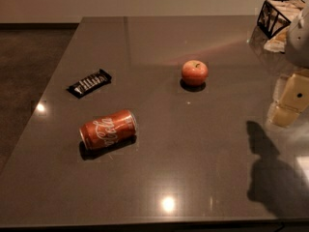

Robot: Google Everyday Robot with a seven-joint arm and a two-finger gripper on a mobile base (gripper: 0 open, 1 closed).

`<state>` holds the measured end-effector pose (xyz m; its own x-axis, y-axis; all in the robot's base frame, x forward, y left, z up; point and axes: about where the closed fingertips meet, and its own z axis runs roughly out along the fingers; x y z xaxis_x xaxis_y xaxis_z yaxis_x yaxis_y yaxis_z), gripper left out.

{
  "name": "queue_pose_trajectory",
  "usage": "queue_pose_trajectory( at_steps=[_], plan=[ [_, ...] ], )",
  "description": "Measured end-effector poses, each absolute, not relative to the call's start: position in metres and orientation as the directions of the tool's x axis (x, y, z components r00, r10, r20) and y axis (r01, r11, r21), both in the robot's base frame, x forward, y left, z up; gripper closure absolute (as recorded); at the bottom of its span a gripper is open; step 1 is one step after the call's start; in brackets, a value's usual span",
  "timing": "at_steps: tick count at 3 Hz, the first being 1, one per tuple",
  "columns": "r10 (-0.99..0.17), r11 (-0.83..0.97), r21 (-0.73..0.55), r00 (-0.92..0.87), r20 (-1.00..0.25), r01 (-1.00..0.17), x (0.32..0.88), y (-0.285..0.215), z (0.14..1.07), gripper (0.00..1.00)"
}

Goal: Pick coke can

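The pale yellow gripper (289,103), well right of the round red apple (194,72), is cut off by the right edge. Behind and right of the apple, a black wire basket (275,16) is cropped too, its contents unclear.

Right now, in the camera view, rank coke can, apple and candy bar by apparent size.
1. coke can, lying on its side; it is nearest the camera, so part of that is perspective.
2. apple and candy bar: too alike to rank; the bar is longer, the apple rounder.
The tool hangs at the right edge, apart from all three.
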<state>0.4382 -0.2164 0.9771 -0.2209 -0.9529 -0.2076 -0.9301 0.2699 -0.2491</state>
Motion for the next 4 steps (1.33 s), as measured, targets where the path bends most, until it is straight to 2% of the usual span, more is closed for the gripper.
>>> queue_pose_trajectory(
  at_steps=[2,4],
  plan=[
    [-0.956,0.254,-0.254,-0.202,-0.212,-0.933,0.442,-0.208,0.978,0.0],
    [-0.97,0.139,-0.189,-0.094,-0.226,-0.972,0.476,-0.129,0.951,0.0]
  ],
)
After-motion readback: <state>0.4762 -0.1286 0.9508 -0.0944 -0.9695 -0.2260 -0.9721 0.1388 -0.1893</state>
